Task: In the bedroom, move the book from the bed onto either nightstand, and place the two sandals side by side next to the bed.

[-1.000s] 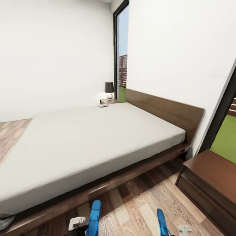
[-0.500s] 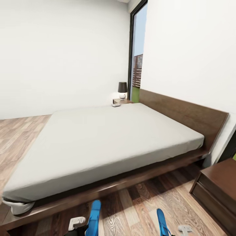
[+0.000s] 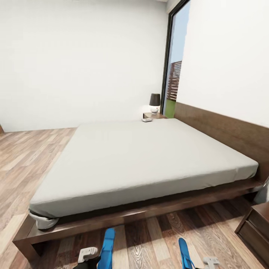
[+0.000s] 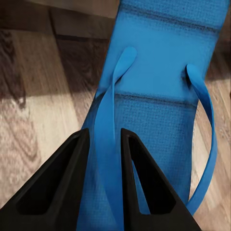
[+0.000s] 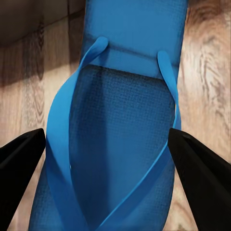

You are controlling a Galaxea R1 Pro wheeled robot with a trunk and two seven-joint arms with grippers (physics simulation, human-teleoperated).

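Left gripper (image 4: 105, 159) clamped on bright blue flip-flop strap (image 4: 108, 159); right gripper (image 5: 108, 159) spread around second blue flip-flop (image 5: 120, 125), beside low dark-framed bed (image 3: 149, 157).

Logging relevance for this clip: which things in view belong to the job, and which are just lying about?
Job:
left sandal, strap pinched in the left claw
right sandal, between the open fingers of the right claw
bed
far nightstand
near nightstand
small flat object by the lamp, most likely the book

Lying about:
lamp
window
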